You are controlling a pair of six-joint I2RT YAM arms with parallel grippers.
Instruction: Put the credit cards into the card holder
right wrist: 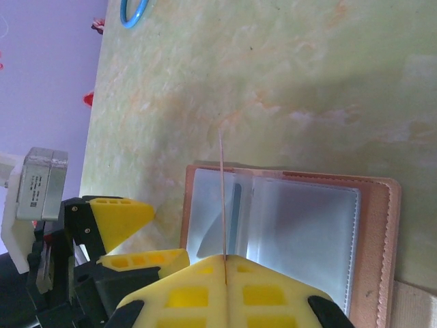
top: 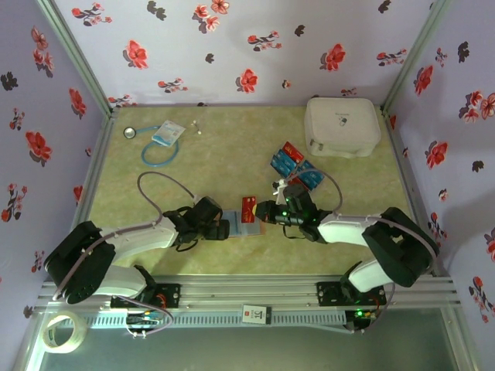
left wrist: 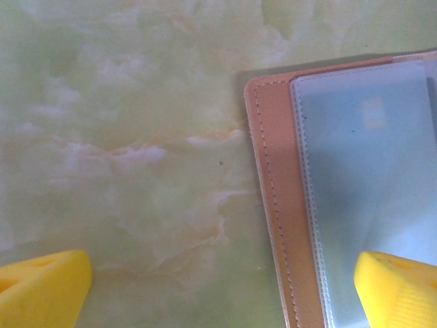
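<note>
Pinching red card [top: 249,207] edge-on above open card holder [right wrist: 382,239]: R gripper [right wrist: 224,258]; L gripper [left wrist: 222,290] spread wide at its edge.

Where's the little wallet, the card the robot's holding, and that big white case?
card holder [right wrist: 300,225], right wrist view, its clear inner pocket.
red card [top: 249,206], top view, middle of its face.
white case [top: 342,126], top view, centre of its lid.

My top camera looks down from above and behind me over the whole table [top: 232,154]; my left wrist camera faces straight down, very near the card holder [left wrist: 276,205]; my right wrist camera looks obliquely across, close, sharing that holder and tabletop with both.
</note>
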